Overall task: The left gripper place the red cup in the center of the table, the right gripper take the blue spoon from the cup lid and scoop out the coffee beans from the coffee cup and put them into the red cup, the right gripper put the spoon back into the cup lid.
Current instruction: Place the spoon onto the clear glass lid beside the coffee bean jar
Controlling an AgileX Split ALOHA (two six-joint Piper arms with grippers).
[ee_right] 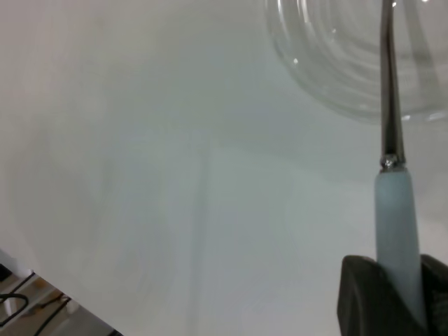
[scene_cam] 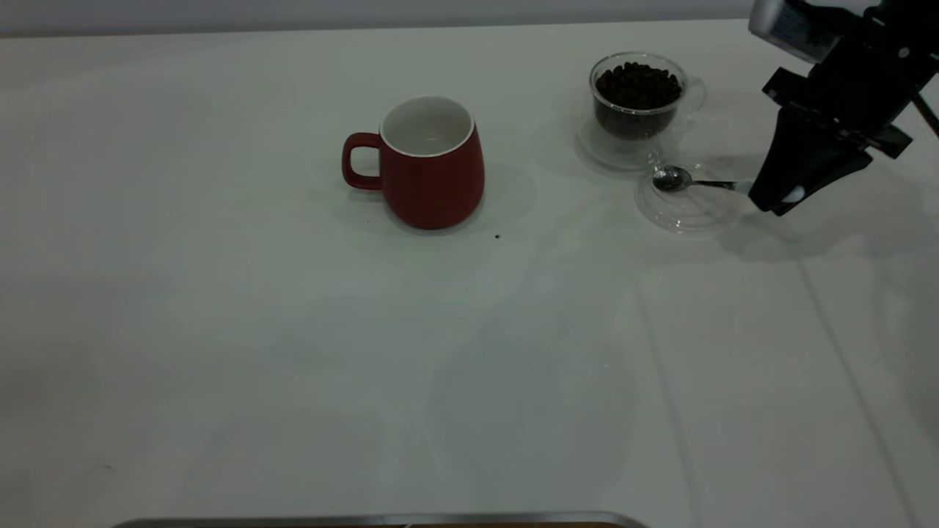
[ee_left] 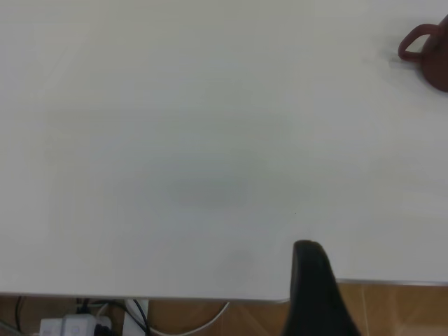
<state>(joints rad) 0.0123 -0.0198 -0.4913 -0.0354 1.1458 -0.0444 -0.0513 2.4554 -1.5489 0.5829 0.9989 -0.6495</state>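
Red cup (scene_cam: 429,165) upright mid-table, seemingly empty, handle left

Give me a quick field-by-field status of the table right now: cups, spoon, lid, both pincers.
red cup: dark-red ceramic mug upright near mid-table, handle toward the left arm's side, interior looks empty
coffee cup: clear glass cup holding dark coffee beans
cup lid: clear glass disc flat on the white table, in front of the glass cup
blue spoon: metal bowl over the lid, pale-blue handle gripped
right pincer: shut on the spoon handle
left pincer: one black finger visible near the table edge, away from the mug
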